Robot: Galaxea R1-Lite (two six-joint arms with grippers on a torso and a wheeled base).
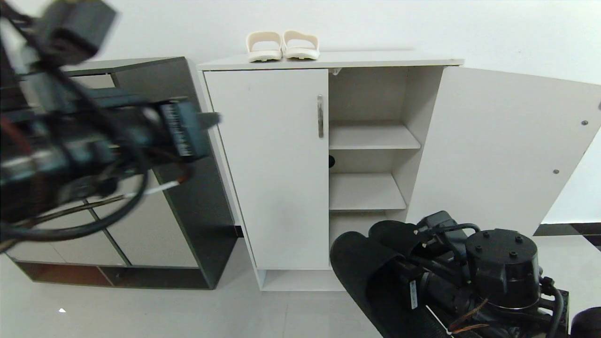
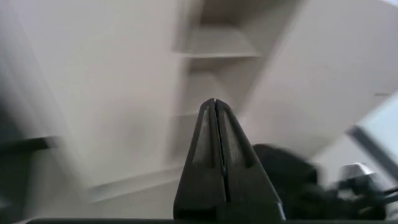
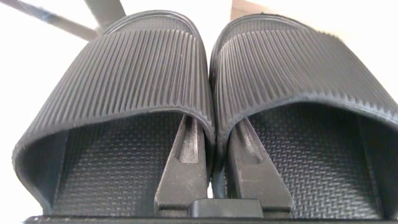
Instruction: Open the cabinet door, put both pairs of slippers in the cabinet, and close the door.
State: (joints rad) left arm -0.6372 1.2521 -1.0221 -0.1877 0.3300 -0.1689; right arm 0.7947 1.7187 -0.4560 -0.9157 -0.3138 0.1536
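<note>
Black slippers (image 1: pixel 371 263), a pair side by side, hang low in front of the open right half of the white cabinet (image 1: pixel 375 60), at the level of its bottom compartment and just short of it. The right gripper (image 3: pixel 213 124) holds them: one finger sits inside each slipper, and the two adjoining strap walls are pinched between the fingers. The cabinet's right door (image 1: pixel 497 150) is swung wide open, baring two shelves (image 1: pixel 371 137) and the space under them, while its left door (image 1: pixel 272 178) is closed, with a metal handle (image 1: pixel 320 116) along its inner edge. A pair of cream slippers (image 1: pixel 283 46) rests on the cabinet's top, above the closed door, toes facing forward. The left gripper (image 2: pixel 215 109) is raised off to the left of the cabinet, its fingers pressed together with nothing between them; its wrist view looks toward the cabinet's open half and the black slippers. A dark-framed unit (image 1: pixel 188 197) with light-grey doors stands against the cabinet's left side.
</note>
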